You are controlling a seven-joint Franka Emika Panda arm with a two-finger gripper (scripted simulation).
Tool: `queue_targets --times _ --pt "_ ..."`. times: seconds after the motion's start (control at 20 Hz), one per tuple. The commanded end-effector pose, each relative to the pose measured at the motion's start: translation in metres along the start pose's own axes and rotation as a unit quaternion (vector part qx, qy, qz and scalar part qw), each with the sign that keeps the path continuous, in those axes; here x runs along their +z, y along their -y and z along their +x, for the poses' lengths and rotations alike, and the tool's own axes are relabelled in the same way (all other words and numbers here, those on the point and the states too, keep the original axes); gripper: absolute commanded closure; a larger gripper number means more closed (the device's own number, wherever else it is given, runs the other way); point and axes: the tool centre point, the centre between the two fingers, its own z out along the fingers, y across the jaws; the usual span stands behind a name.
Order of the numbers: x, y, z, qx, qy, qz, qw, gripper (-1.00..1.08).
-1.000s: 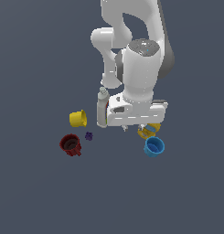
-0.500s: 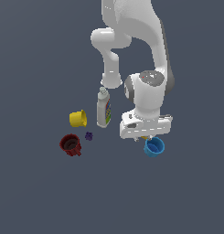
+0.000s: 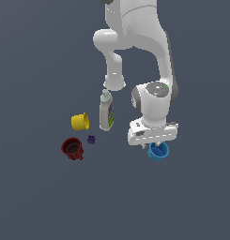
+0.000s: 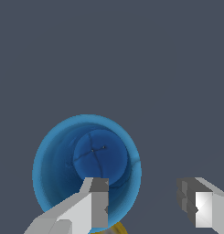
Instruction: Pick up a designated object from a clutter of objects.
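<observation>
Wrist view: looking straight down into blue cup (image 4: 86, 169), upright, mouth open; gripper (image 4: 150, 201) spread wide, released, one finger (image 4: 93, 203) inside the rim, the other finger (image 4: 202, 205) outside the wall; sliver of yellow just beside the cup, identity unclear.

Exterior view: gripper (image 3: 156, 146) directly over blue cup (image 3: 158, 152), fingers mostly hidden by the hand. Shown only here: bottle (image 3: 106, 111) upright, yellow cup (image 3: 80, 121), red mug (image 3: 72, 148), purple piece (image 3: 91, 139), all well apart from the blue cup.

Plain dark grey surface (image 3: 36, 197); no edges visible.
</observation>
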Motion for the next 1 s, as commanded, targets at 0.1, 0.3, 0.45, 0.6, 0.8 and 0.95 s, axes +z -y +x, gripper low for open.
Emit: queue_targets --times 0.1,0.3,0.45,0.6,0.8,0.95 --pt "0.002 0.001 -0.001 0.000 -0.001 0.001 1.0000 -0.20" --pt "0.007 0.001 -0.001 0.000 -0.001 0.001 1.0000 -0.20" --pt "0.017 0.002 -0.001 0.000 -0.001 0.001 1.0000 -0.20" --pt "0.028 0.002 -0.001 0.000 -0.001 0.001 1.0000 -0.20" --pt "0.032 0.002 -0.002 0.000 -0.002 0.001 1.0000 -0.20" --pt "0.032 0.002 -0.002 0.000 -0.002 0.001 1.0000 1.08"
